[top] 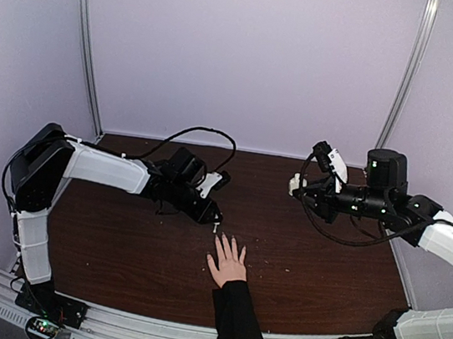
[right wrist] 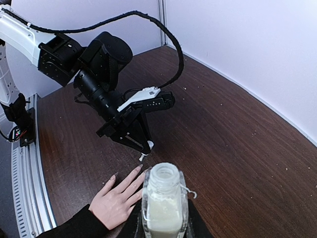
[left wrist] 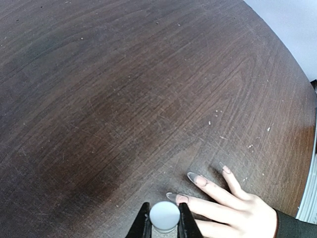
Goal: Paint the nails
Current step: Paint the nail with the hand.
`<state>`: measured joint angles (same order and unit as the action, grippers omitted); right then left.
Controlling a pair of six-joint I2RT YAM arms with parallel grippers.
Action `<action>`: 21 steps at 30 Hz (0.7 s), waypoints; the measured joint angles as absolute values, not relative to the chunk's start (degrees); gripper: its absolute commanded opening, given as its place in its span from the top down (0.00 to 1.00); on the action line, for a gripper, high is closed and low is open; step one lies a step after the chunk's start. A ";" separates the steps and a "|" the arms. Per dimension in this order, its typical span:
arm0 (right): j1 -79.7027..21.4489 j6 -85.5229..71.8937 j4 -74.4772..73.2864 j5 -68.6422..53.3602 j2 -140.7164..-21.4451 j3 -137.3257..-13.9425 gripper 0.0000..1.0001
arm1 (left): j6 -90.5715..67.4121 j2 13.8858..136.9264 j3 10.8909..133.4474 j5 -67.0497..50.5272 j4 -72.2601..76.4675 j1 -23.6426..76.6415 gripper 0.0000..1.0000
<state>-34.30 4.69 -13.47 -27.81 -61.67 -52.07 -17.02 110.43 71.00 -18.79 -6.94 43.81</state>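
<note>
A light-skinned hand [top: 227,264] in a black sleeve lies flat on the brown table, fingers spread. Its long nails [left wrist: 194,176] show in the left wrist view, pointing toward my left gripper. My left gripper [left wrist: 164,218] is shut on a round white cap [left wrist: 164,214]. From the top view this gripper [top: 215,217] hovers just beyond the fingertips, and the cap's small brush [right wrist: 141,157] hangs down close to the index finger's nail [right wrist: 138,168]. My right gripper [top: 296,183] is raised at the back right, shut on an uncapped clear bottle [right wrist: 163,203] of whitish polish.
The dark wooden table [top: 115,238] carries small pale specks [left wrist: 217,115]. Pale walls enclose it on the back and both sides. The left arm's black cable [top: 206,133] loops over the back of the table. A metal rail [top: 187,333] runs along the near edge.
</note>
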 measured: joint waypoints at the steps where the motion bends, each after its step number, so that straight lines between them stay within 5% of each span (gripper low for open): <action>1: -34.30 4.71 -13.47 -27.73 -61.67 -52.07 1.00 | -16.99 110.26 70.91 -18.87 -6.94 43.81 1.00; 21: -34.30 4.71 -13.47 -27.16 -61.67 -51.96 1.00 | -16.53 110.17 70.61 -26.17 -6.07 43.72 1.00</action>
